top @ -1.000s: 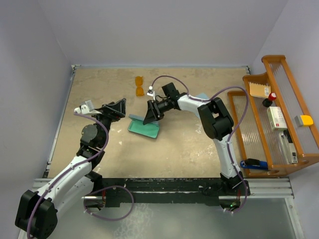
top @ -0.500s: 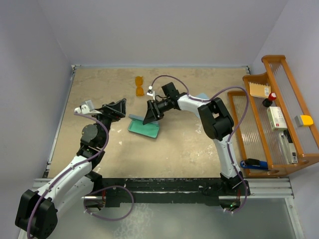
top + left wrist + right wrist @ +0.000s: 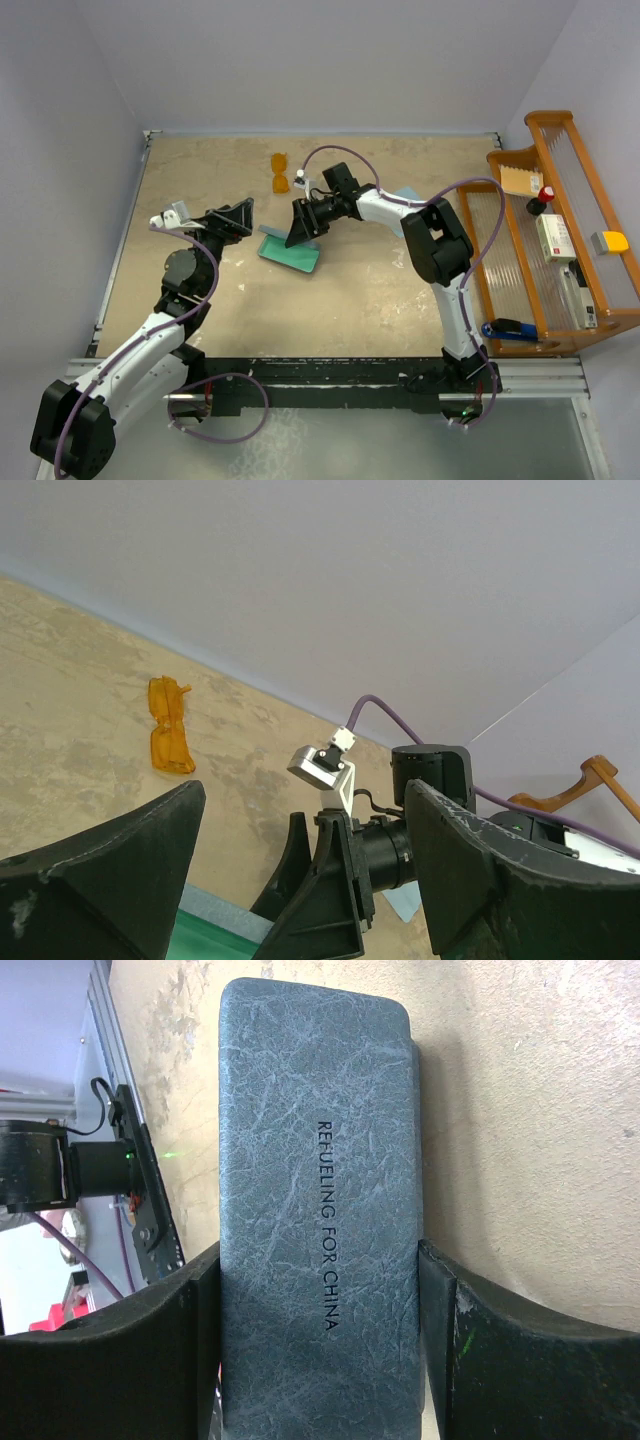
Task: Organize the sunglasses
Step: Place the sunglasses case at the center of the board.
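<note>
Right end effector point(image 3: 298, 228) clamps the case point(image 3: 315, 1160); left end effector point(image 3: 243, 218) stands wide open, empty. Steadying the case should let the left fetch the sunglasses point(image 3: 282, 173) from near the far edge of the surface point(image 3: 380, 300).

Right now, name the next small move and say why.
Probably open the right gripper to let go of the case and grip it afresh, while the left gripper, open and empty, stays where it is. The sunglasses lie untouched beyond the case. The right gripper is clamped on the case, which shows its teal inside in the top view, so that arm has to let go first.
</note>
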Controlling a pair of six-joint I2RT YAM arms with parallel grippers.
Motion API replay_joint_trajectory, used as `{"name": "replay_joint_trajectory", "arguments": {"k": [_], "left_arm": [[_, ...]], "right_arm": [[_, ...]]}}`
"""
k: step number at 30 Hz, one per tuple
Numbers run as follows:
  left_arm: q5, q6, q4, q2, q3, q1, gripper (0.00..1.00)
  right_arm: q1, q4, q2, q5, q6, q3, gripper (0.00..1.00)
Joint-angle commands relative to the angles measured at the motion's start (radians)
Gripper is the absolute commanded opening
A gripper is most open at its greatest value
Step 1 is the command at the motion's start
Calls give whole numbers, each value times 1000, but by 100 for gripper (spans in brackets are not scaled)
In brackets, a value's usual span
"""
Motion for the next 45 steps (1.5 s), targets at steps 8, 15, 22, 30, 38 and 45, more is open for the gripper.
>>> {"name": "replay_joint_trajectory", "arguments": {"k": [8,15,22,30,38,45], "left_arm": [[12,-2,46,1,-6,4,78],[13,-1,46,3,-6,3,78],[6,1,42,0,-8,4,78],[4,0,44,5,-12,3,78],[7,-5,44,24,-8,3,78],[14,-14,48,28,-7,2,77]], "right_arm": [[-4,8,-80,57,-13,-31,87],[-4,2,-124,79,0,-59,87],[-5,-13,-262,368,-2,-125,87],[9,71,-491,539,82,-361,63],[102,61,-609,573,81,-484,7],[168,100,-601,595,108,-517,0]]}}
